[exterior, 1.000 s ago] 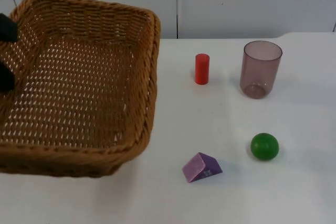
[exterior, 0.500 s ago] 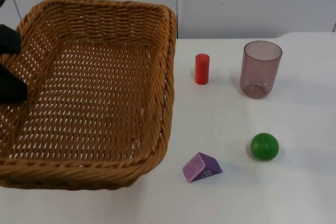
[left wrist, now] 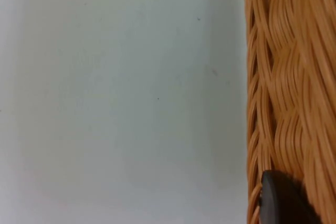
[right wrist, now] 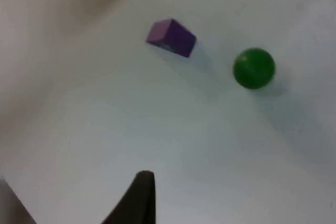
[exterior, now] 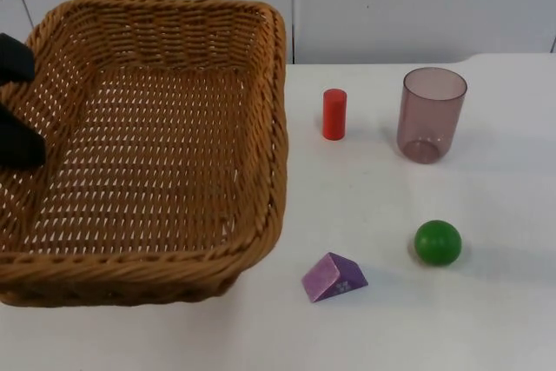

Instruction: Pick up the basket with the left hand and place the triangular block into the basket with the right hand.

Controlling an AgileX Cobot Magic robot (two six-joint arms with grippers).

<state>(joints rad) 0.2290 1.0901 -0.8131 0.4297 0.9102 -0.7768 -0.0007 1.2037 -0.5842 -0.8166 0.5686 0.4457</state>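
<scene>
Basket [exterior: 156,145] shifted right; left gripper [exterior: 16,102] clamps its rim.

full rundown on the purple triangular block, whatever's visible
The purple triangular block is a small wedge, matte with a lighter sloped face and a faint pale mark on its front face. It lies on the white table, apart from the wicker basket and the green ball, touched by nothing else. The right wrist view shows it too, with that arm's fingertip well short of it.
</scene>
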